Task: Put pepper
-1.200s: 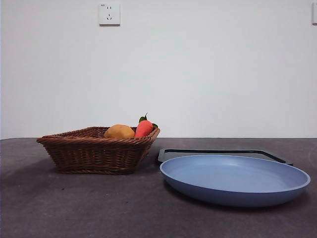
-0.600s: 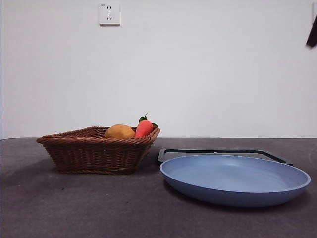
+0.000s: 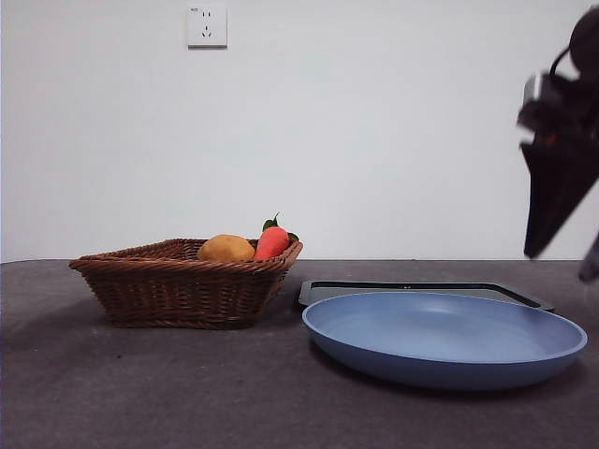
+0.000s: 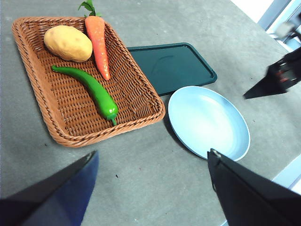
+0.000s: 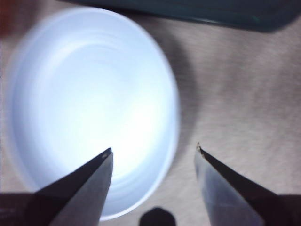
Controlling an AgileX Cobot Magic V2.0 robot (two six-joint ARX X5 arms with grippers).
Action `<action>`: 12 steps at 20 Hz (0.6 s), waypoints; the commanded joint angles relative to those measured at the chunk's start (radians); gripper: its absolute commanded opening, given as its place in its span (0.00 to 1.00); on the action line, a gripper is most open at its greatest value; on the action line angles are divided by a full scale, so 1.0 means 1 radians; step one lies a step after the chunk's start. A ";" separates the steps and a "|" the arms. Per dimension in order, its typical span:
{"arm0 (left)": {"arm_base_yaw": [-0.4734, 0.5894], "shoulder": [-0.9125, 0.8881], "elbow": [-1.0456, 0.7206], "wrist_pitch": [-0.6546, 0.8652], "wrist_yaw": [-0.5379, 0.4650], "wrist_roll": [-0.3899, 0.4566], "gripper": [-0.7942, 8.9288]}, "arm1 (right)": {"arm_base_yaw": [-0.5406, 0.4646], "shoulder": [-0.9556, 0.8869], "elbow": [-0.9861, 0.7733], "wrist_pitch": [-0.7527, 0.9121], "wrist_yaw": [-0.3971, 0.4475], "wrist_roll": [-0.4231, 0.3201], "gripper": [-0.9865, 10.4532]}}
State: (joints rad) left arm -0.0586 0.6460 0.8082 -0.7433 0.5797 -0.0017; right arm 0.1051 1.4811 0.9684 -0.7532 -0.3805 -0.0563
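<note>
Nothing is done yet. The green pepper (image 4: 91, 88) lies untouched in my wicker basket (image 4: 141, 110), at nine o'clock from the blue plate (image 4: 225, 141). My right gripper (image 5: 153, 150) hangs above the plate's edge, jaws wide, empty. My left gripper (image 4: 153, 160) waits high, also open. Grey table (image 3: 140, 393), bare white wall (image 3: 374, 131).

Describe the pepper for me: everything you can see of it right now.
The pepper is glossy green, long, slim and gently curved, with one end tapering to a thin tip. It lies flat on the floor of the wicker basket, in front of the potato and the carrot, apart from both. No gripper touches it.
</note>
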 commanded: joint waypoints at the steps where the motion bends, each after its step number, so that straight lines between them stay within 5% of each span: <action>1: -0.003 0.002 0.014 0.010 0.002 -0.005 0.50 | 0.003 0.064 0.016 0.025 0.020 -0.007 0.34; 8: -0.003 0.013 0.014 0.011 0.000 -0.005 0.50 | 0.040 0.177 0.016 0.087 0.019 -0.023 0.30; 12: -0.003 0.020 0.014 0.016 0.000 -0.006 0.50 | 0.056 0.207 0.016 0.107 0.019 -0.022 0.19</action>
State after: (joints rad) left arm -0.0586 0.6655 0.8082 -0.7376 0.5789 -0.0017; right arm 0.1577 1.6684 0.9684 -0.6518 -0.3630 -0.0708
